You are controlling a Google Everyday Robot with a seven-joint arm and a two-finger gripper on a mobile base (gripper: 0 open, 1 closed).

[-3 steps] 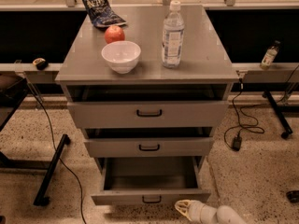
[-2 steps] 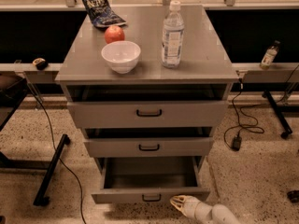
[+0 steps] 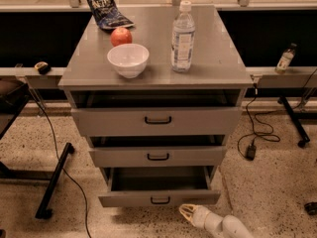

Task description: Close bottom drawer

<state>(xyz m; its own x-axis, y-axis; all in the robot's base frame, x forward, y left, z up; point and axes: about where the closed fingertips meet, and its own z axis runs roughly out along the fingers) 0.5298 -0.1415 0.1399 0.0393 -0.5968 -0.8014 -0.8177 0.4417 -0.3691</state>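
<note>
The bottom drawer [image 3: 158, 198] is the lowest of three in the grey cabinet [image 3: 79, 78]. It stands pulled out, showing its plain grey inside, with a slim front and a small black handle [image 3: 160, 200]. My gripper [image 3: 186, 213] is at the bottom of the view, just below and right of the drawer front's middle, pointing left toward it. It is close to the drawer front's lower edge, and I cannot tell if it touches.
The top drawer [image 3: 157, 120] and middle drawer [image 3: 157, 156] are also partly out. On the cabinet top are a white bowl [image 3: 128, 60], an apple [image 3: 121, 35], a water bottle [image 3: 183, 37] and a chip bag [image 3: 106, 11]. Cables [image 3: 255, 133] and stand legs [image 3: 53, 180] lie on the floor.
My gripper has moved left and slightly up along the floor, closer to the bottom drawer's front. The drawer has moved partly inward.
</note>
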